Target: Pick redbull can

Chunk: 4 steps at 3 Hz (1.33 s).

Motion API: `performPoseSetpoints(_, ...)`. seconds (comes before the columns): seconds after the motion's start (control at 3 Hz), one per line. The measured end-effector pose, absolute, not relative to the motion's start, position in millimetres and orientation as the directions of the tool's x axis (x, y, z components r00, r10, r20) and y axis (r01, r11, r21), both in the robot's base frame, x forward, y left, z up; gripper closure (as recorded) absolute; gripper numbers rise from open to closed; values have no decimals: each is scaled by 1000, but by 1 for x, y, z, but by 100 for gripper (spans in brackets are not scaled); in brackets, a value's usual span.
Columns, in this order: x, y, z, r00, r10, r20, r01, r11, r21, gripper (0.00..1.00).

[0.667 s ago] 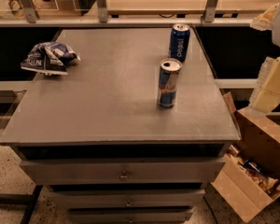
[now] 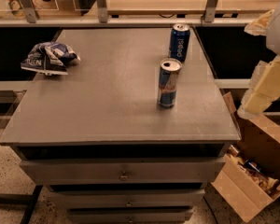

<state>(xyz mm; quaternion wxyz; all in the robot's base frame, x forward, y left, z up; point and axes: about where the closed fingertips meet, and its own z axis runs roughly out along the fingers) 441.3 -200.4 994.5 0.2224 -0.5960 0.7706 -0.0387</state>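
The redbull can (image 2: 169,83) stands upright right of centre on the grey surface (image 2: 93,106), nearer the front edge than the Pepsi can (image 2: 179,42) behind it, with a clear gap between the two. It is probably a thin aluminium shell: light if empty, smooth and slippery, and easily dented. It is tall and slim, so a sideways nudge could tip it. The best hold looks to be around the mid-body, squeezing gently from either side. The gripper (image 2: 263,90) seems to be the pale blocky shape at the right edge, off the surface's right side and well apart from the can. Its fingers are wide apart. The arm hangs above a cardboard box (image 2: 252,181).
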Motion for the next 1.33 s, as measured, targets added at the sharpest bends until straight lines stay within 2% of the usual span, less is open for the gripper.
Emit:
performPoseSetpoints(0.33, 454, -180, 963, -175, -870, -461, -902, 330, -279, 0)
performPoseSetpoints(1.0, 487, -110, 916, -108, -643, -758, -896, 394, -206, 0)
performPoseSetpoints(1.33, 503, -80, 895, -76, -537, -840, -897, 405, -177, 0)
